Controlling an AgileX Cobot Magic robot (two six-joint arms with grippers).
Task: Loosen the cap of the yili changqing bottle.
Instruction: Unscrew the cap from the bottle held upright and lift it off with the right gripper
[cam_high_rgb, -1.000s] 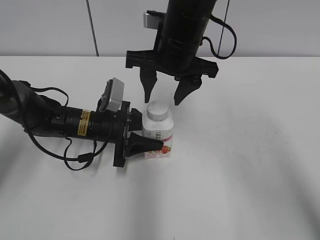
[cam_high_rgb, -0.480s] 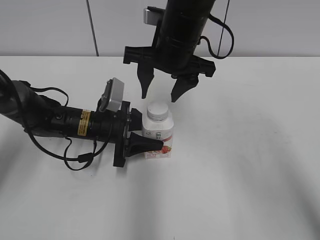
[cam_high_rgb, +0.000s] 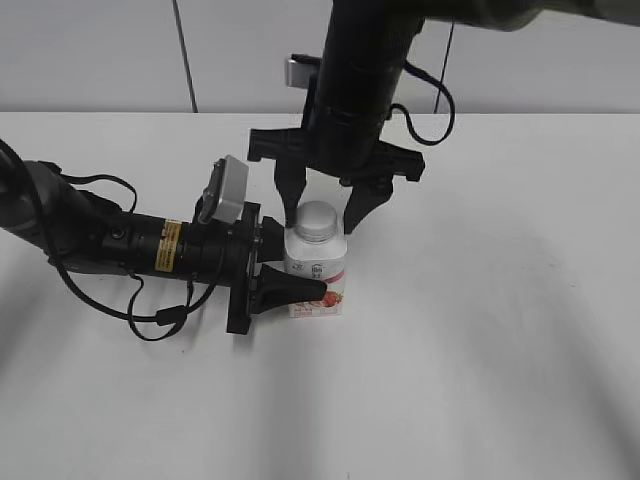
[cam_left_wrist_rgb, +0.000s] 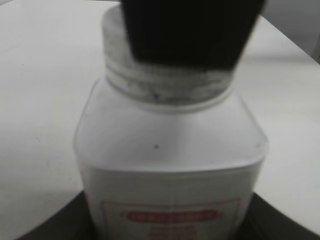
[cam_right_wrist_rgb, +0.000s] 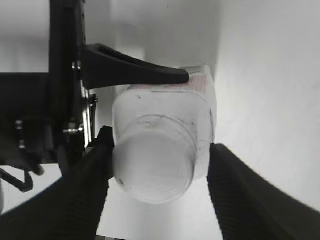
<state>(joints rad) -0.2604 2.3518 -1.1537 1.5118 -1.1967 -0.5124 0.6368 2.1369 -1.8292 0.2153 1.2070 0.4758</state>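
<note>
The left gripper (cam_high_rgb: 290, 268) clamps the body of the bottle (cam_high_rgb: 316, 275), one finger (cam_right_wrist_rgb: 135, 71) pressed along its labelled side, holding it upright on the table (cam_high_rgb: 500, 330). The right gripper (cam_high_rgb: 322, 214) hangs directly above with its jaws spread; the cap (cam_high_rgb: 316, 221) sits between its two fingers (cam_right_wrist_rgb: 235, 190), which flank it on either side without visibly touching it. So the bracing and the lining-up look finished. The cap appears fully seated on the neck, so what remains is to close on it and twist it loose.
</note>
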